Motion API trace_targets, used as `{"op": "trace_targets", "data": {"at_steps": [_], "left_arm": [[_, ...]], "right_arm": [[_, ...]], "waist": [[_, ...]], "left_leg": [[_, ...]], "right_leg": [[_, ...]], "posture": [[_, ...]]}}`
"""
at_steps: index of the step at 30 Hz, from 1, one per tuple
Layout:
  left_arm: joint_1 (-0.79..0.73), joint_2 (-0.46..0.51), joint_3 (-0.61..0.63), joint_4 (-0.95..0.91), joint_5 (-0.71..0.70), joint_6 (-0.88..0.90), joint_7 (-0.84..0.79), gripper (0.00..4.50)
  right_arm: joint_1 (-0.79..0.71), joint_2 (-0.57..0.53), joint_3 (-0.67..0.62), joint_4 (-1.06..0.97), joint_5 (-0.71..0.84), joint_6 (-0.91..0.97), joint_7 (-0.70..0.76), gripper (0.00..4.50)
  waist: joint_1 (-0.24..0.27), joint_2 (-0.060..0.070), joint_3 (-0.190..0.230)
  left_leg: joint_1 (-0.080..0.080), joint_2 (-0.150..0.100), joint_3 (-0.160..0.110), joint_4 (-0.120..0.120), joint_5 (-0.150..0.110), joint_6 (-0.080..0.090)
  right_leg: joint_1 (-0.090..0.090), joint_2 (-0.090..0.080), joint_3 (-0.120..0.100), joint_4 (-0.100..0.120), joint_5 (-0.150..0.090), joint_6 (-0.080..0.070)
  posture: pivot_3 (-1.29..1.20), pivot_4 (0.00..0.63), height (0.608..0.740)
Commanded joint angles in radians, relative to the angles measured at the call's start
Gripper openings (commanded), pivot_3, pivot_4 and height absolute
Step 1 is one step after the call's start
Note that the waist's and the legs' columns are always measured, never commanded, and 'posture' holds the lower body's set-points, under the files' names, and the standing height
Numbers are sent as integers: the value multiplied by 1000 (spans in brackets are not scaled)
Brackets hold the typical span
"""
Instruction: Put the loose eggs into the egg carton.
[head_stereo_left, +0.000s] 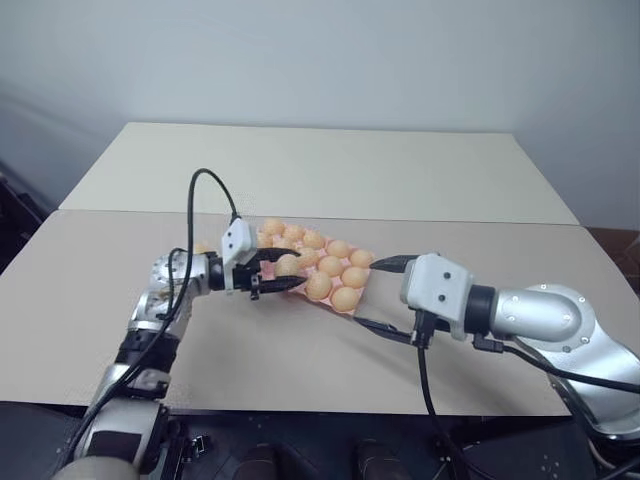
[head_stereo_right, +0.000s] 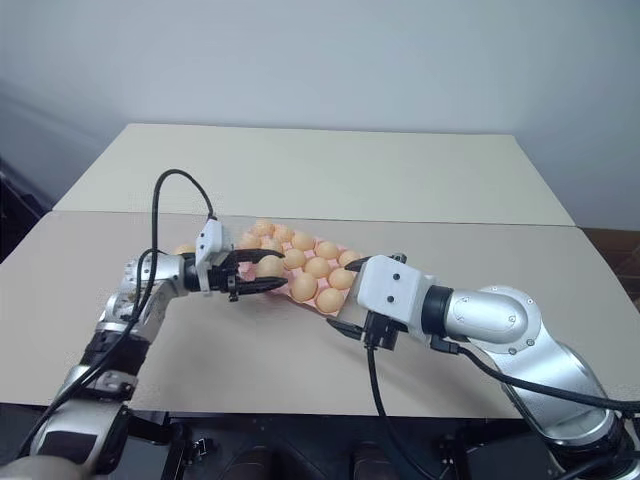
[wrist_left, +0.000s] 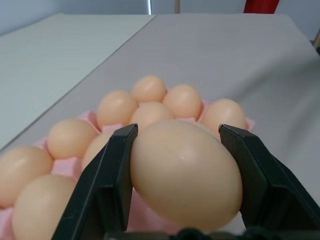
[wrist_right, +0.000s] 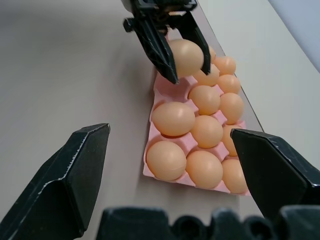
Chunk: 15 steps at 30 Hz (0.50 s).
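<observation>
The pink egg carton (wrist_right: 151, 131) lies mid-table with several eggs (head_stereo_left: 331, 265) in its cups. My left gripper (head_stereo_left: 285, 270) is shut on one loose egg (wrist_left: 186, 172), held level just above the carton's left near corner. The egg fills the space between both black fingers (wrist_left: 112, 185). Another loose egg (head_stereo_right: 185, 249) peeks out on the table behind my left wrist, partly hidden. My right gripper (head_stereo_left: 380, 295) stands open at the carton's right near side, pointing across it toward the left gripper, with nothing between its fingers (wrist_right: 75, 175).
The carton rests on a beige table (head_stereo_left: 300, 360) with a seam (head_stereo_left: 480, 220) running across it behind the carton. A black cable (head_stereo_left: 205, 190) loops up over my left wrist. The table's front edge (head_stereo_left: 330, 410) is close below both arms.
</observation>
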Motion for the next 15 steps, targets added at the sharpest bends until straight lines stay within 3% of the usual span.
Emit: {"op": "trace_targets", "data": {"at_steps": [1,8,14,15], "left_arm": [[-47,-4,-5,57,16,-53,-34,2679],[-65,-12,-4,149,47,-116,-55,2679],[-88,-54,21,204,50,-167,13,4272],[-89,-57,26,203,42,-169,10,4272]], "right_arm": [[-4,-12,-46,-51,17,27,-27,4500],[6,-17,-42,-52,15,31,-46,4500],[0,-21,-28,-41,9,22,-52,4500],[-1,-21,-28,-41,9,21,-52,4500]], "waist": [[-1,0,0],[1,0,0],[2,0,0],[2,0,0]], "left_leg": [[0,0,0,0,0,0],[0,0,0,0,0,0],[-1,0,0,0,0,0],[-1,0,0,0,0,0]], "right_leg": [[0,0,0,0,0,0],[0,0,0,0,0,0],[0,0,0,0,0,0],[0,0,0,0,0,0]], "posture": [[0,150,740],[0,150,740],[0,150,740],[0,150,740]]}}
